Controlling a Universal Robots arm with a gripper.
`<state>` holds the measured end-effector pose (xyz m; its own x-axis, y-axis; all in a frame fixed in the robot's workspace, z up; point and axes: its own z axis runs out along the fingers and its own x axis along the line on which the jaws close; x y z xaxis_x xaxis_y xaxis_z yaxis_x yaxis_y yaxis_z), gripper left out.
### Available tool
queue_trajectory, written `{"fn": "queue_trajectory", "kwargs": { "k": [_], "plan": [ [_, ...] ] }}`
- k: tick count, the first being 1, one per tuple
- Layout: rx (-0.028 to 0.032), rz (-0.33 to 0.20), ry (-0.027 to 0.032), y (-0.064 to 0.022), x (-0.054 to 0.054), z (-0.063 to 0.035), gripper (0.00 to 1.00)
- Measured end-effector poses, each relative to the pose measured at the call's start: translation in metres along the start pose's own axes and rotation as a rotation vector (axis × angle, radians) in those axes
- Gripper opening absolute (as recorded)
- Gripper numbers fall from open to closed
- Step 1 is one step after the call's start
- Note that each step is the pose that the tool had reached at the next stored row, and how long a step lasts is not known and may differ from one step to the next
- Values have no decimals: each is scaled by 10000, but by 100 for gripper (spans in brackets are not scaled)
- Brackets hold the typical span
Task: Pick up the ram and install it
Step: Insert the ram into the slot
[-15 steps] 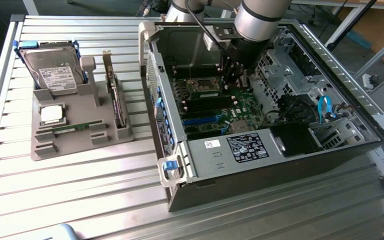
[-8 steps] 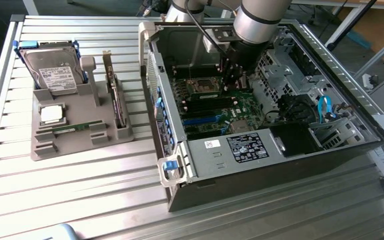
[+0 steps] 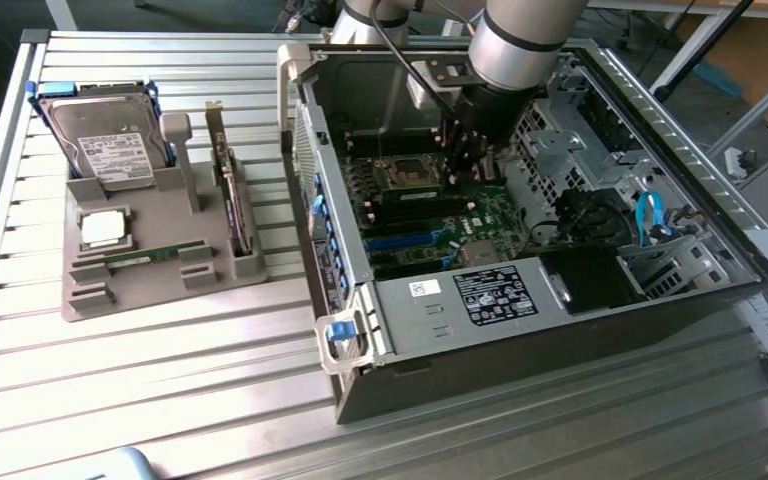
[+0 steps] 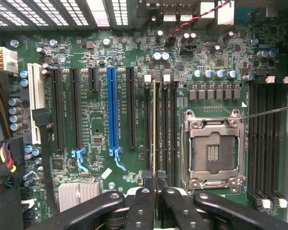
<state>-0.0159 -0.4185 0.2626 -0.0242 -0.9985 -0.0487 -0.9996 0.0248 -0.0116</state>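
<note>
Within the gripper, ram edge-on, end hidden

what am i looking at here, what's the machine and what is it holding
A robot arm reaches down into an open computer case on a slatted metal table. The exterior view comes from a camera off the arm. The wrist view looks down from the arm's wrist onto the green motherboard. There the black gripper is shut on the ram, a thin stick seen edge-on, lined up along the memory slots beside the empty processor socket. On the exterior view's left, a grey holder carries a hard drive, a processor chip, a second ram stick and an upright expansion card.
</note>
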Motion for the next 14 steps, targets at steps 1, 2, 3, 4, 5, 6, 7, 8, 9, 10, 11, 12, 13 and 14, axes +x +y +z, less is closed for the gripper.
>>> {"fn": "queue_trajectory", "kwargs": {
  "k": [1, 2, 3, 4, 5, 6, 7, 8, 9, 10, 11, 12, 13, 14],
  "plan": [
    [0, 1, -1, 0, 0, 0, 12],
    [0, 1, 0, 0, 0, 0, 12],
    [0, 0, 0, 0, 0, 3, 12],
    [0, -1, -1, 0, 1, 11, 12],
    [0, -1, -1, 0, 1, 24, 12],
    [0, -1, -1, 0, 2, 34, 12],
    [0, -1, -1, 0, 2, 46, 12],
    [0, 0, -1, 0, 3, 61, 12],
    [0, 0, 5, 0, 3, 71, 12],
    [0, -1, 5, 0, 4, 84, 12],
    [1, -1, 6, 1, 5, 99, 12],
    [2, -1, 4, 1, 5, 106, 12],
    [1, -1, 6, 1, 6, 108, 12],
    [1, 0, 7, 1, 6, 108, 12]
  ]
}}
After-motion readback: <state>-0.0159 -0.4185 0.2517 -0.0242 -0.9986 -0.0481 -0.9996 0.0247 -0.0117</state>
